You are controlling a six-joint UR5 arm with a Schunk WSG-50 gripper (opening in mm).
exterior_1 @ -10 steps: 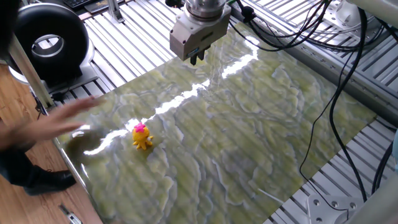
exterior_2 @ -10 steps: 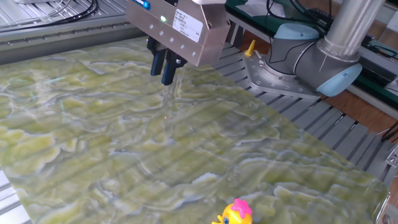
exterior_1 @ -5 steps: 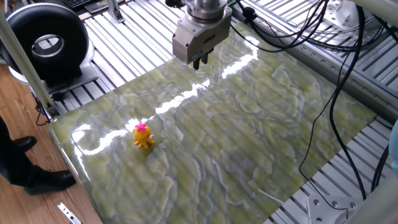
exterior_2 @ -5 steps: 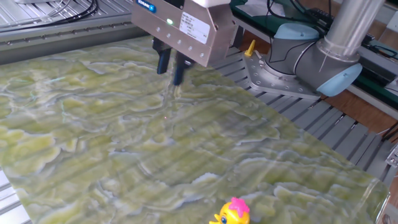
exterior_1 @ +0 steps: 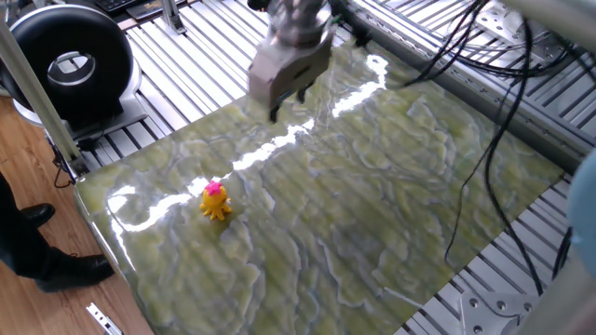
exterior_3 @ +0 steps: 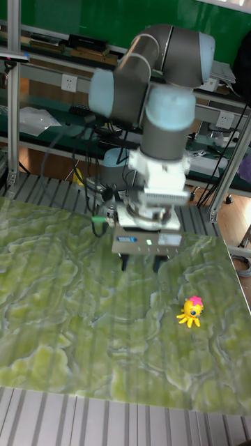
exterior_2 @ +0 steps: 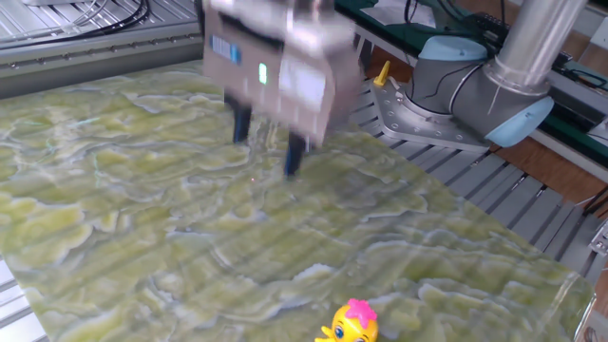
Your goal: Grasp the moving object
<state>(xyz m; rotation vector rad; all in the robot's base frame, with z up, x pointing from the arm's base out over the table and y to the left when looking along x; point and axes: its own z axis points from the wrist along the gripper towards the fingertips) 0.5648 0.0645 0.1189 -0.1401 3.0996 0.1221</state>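
The moving object, a tiny yellow toy with a pink tuft, stands upright on the green marbled mat near its left corner. It also shows at the mat's near edge and right of centre. My gripper hovers above the mat's far side, blurred by motion, well apart from the toy. Its two dark fingers stand clearly spread, open, with nothing between them. In the tall view the gripper is up and to the left of the toy.
A black round device sits off the mat's left corner on the slatted metal table. Black cables hang over the mat's right side. The arm's base stands beyond the mat's far edge.
The gripper's fingers have spread from nearly together to open, and the gripper has moved down and toward the toy's side. The blurred hand seen earlier is gone. The toy has barely shifted.
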